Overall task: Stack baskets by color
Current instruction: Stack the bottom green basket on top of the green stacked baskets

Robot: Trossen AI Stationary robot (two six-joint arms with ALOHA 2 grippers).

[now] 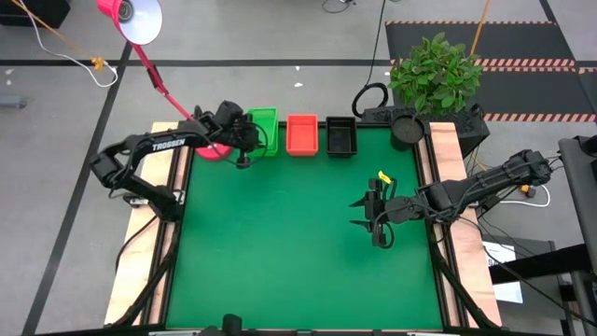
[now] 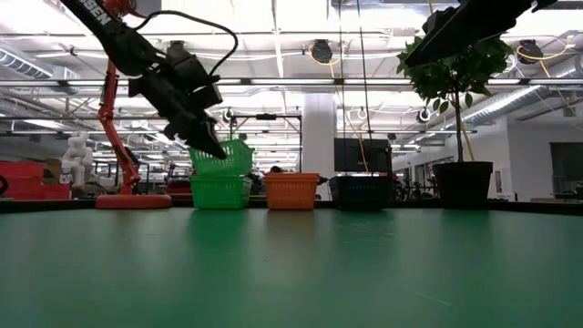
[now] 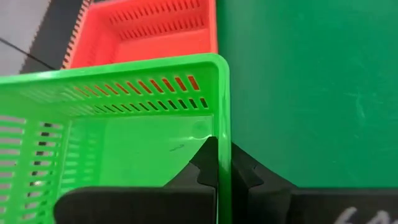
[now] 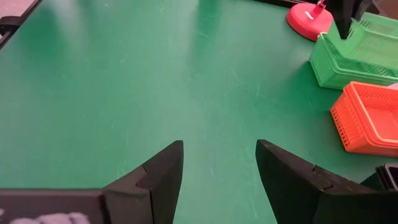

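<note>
Green mesh plastic basket [image 3: 124, 124] | pinched by left gripper [image 3: 217, 171] over green stack [image 2: 219, 192] | right gripper [image 4: 219, 168] wide, idle | orange-red [image 1: 301, 133], black [image 1: 341, 136] stacks look done

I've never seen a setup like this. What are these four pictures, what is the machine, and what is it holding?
This is a robot with two dark arms working at a green table. One picture looks straight down on it, one looks level across the tabletop, and two come from cameras on the arms' wrists.

At the table's far edge stand green baskets, orange-red baskets and black baskets, side by side.

The left gripper has its fingers shut on the rim of a green basket, holding it tilted above the green ones in the level view. The right gripper waits over bare table, fingers open, holding nothing. The pink thing is a lamp base.
</note>
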